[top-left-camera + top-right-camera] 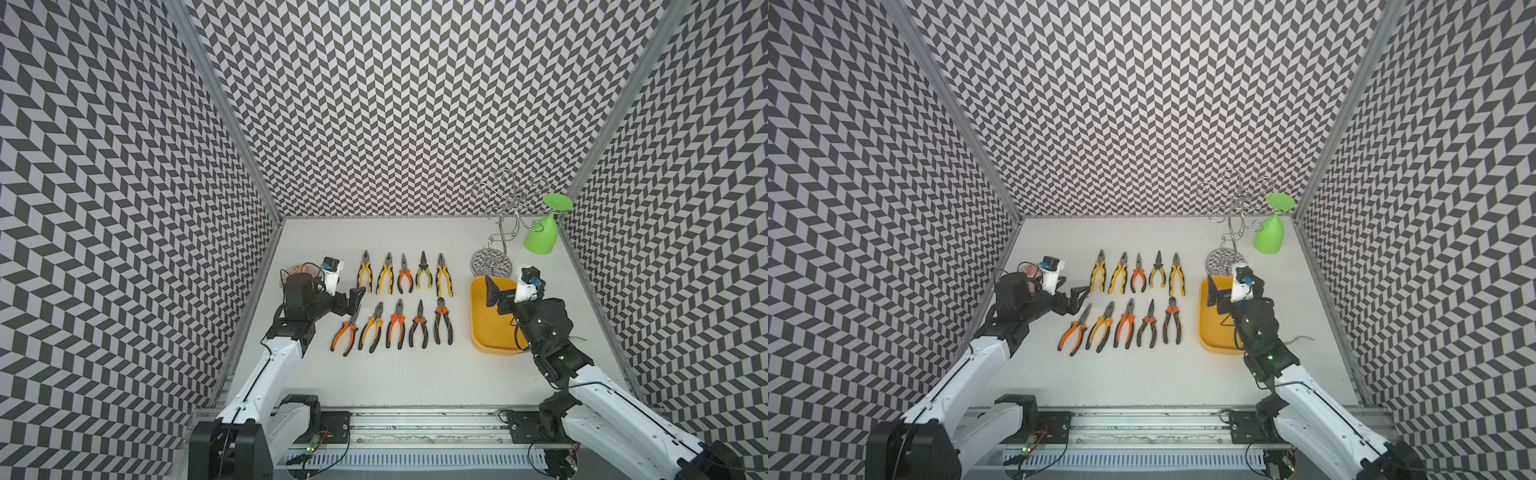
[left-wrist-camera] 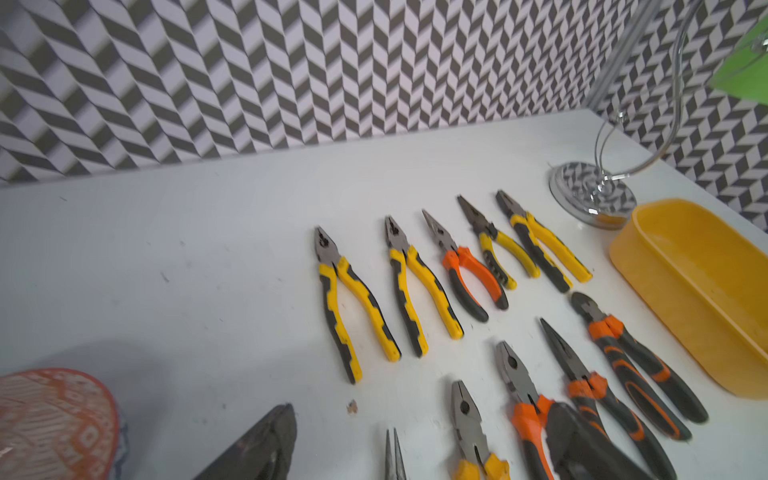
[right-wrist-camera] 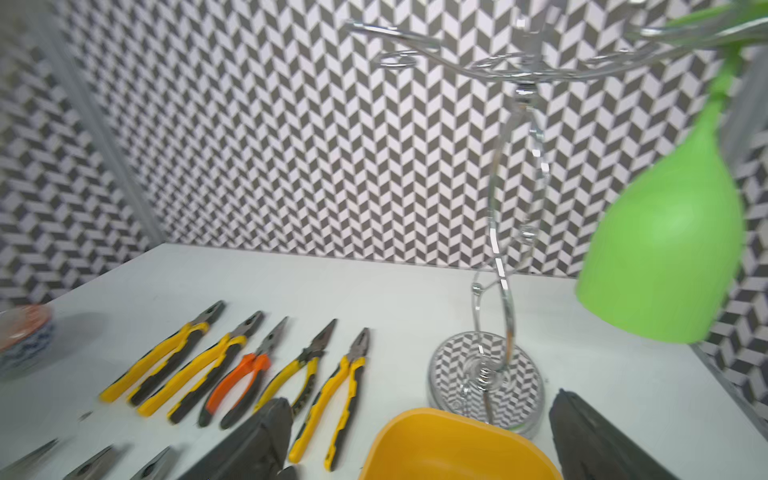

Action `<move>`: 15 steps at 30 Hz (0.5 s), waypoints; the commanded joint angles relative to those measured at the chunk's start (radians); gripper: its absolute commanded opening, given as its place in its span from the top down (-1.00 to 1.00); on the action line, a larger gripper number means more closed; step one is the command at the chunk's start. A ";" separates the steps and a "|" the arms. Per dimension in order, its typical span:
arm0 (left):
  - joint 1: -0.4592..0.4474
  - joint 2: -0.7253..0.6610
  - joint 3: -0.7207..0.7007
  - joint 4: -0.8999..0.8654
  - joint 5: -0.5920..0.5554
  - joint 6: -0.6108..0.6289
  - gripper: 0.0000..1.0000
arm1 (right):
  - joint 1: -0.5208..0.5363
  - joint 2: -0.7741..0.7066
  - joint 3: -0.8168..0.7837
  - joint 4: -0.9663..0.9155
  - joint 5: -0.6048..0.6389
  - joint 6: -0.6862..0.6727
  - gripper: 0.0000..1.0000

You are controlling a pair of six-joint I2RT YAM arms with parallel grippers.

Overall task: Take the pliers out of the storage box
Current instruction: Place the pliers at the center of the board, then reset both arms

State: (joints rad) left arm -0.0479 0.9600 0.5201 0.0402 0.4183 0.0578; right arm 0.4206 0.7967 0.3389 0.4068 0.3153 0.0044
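Pliers [image 1: 397, 318]: ten, on table [image 1: 415, 374] | storage box [image 1: 494, 332]: one | left tool [image 1: 356, 300], right tool [image 1: 494, 296]: both spread wide

We lose most of the bowl [image 1: 295, 270] behind the left arm [image 1: 274, 365], and the right arm [image 1: 544, 324] covers part of the storage box [image 1: 484, 332].

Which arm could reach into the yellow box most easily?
The right arm: its open jaws hang over the storage box, while the left arm is at the left end of the pliers rows. The box looks empty, though.
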 commanded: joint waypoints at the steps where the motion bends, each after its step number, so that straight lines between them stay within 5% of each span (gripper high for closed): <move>1: -0.001 -0.081 -0.097 0.286 -0.153 -0.064 -0.96 | -0.047 -0.014 -0.059 0.183 0.157 0.020 -0.99; 8: -0.001 -0.178 -0.360 0.587 -0.375 -0.063 -0.96 | -0.167 0.056 -0.199 0.368 0.184 0.028 -0.99; 15: 0.002 -0.024 -0.466 0.864 -0.418 0.011 -0.96 | -0.279 0.209 -0.242 0.583 0.092 0.055 -0.99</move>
State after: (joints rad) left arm -0.0479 0.8902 0.0662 0.6960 0.0513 0.0307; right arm 0.1703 0.9695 0.1020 0.8013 0.4465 0.0429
